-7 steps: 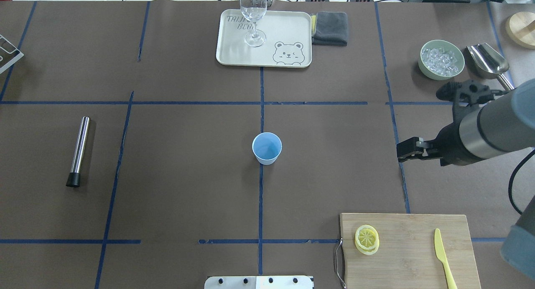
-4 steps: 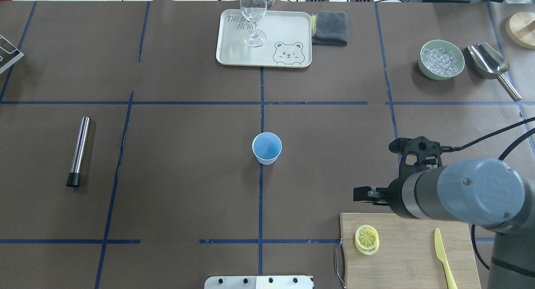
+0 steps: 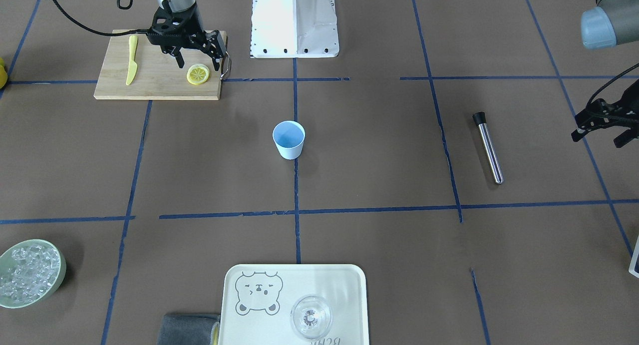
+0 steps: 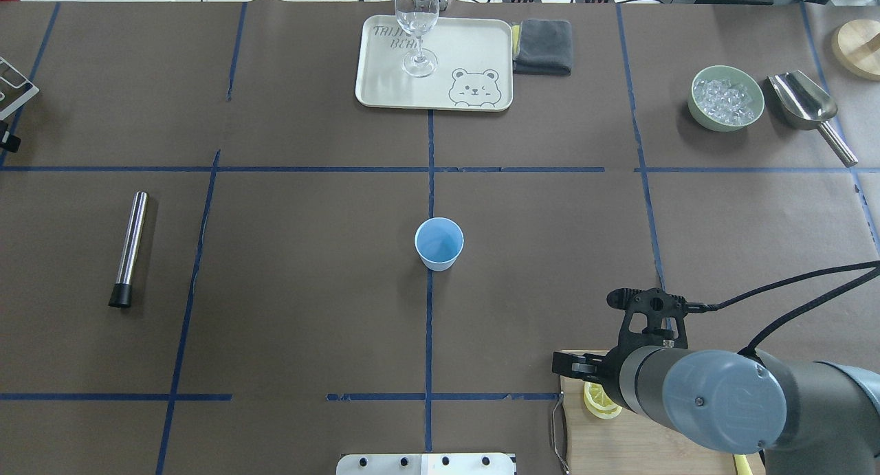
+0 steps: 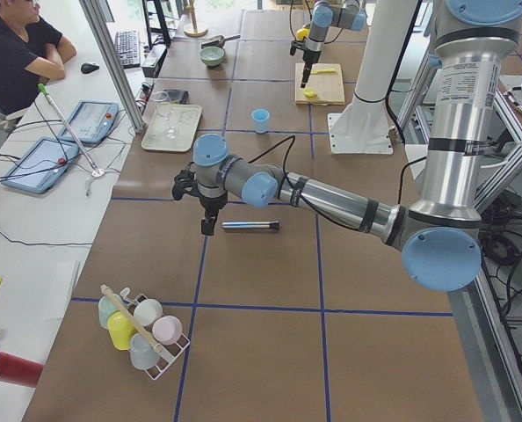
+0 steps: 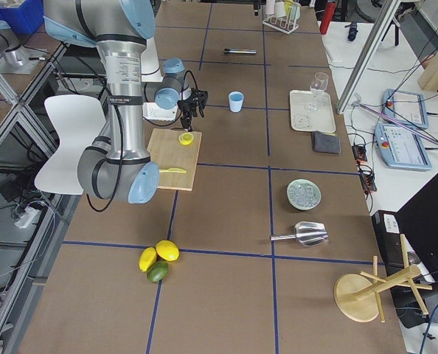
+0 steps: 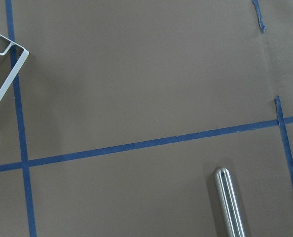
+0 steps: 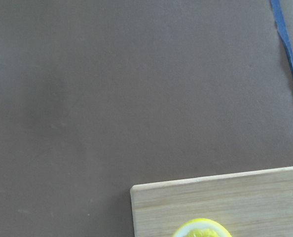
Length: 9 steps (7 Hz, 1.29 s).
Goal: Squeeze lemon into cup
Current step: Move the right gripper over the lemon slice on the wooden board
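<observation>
Two stacked lemon slices [image 3: 198,75] lie on the wooden cutting board [image 3: 150,88] near the robot's base. They also show in the overhead view [image 4: 597,402], half hidden by the arm, and at the bottom edge of the right wrist view [image 8: 201,229]. My right gripper [image 3: 198,63] is open and hangs above the board, near the slices. The pale-blue cup [image 3: 289,139] stands upright at the table's middle [image 4: 438,243], well apart from both grippers. My left gripper [image 3: 601,135] is open and empty over the left part of the table.
A yellow plastic knife [image 3: 131,59] lies on the board. A steel rod [image 4: 129,247] lies on the left. At the far side are a tray [image 4: 474,56] with a clear glass [image 4: 416,28], a grey cloth [image 4: 543,45], a green bowl of ice [image 4: 727,98] and a metal scoop [image 4: 804,102].
My right arm has swung from the table's right middle toward the near edge and now hangs over the cutting board and the lemon slices. The cup has not moved.
</observation>
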Available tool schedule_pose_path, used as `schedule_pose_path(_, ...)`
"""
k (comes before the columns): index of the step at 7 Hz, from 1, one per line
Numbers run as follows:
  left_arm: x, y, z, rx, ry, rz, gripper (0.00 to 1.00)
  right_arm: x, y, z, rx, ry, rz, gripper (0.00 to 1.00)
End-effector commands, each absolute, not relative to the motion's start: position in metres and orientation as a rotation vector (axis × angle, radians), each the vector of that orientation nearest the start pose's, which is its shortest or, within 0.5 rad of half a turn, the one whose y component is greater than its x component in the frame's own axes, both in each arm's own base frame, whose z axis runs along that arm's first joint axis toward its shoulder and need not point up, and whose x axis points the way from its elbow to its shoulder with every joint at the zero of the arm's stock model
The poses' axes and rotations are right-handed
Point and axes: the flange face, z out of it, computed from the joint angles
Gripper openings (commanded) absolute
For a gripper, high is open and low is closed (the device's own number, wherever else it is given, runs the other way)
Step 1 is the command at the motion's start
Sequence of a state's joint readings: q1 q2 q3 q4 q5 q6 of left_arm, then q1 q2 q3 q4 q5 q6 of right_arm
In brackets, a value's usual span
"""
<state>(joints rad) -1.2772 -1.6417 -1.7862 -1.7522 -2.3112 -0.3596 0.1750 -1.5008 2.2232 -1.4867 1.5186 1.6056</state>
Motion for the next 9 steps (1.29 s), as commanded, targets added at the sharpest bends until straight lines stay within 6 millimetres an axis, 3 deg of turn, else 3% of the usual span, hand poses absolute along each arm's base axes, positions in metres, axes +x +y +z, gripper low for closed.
schedule_pose_path(1,0.092,-0.525,0.497,0.186,0.832,0.113,1.0,-0.438,-0.217,0.354,0.109,-0.782,0.223,1.0)
schedule_pose_path(6,0.093,-0.527,0.495,0.189,0.833,0.114,1.0,-0.451,-0.195,0.36,0.086,-0.774,0.202,1.0)
schedule_pose_path(9,0.093,-0.528,0.495,0.19,0.832,0.115,1.0,-0.454,-0.193,0.363,0.082,-0.766,0.197,1.0)
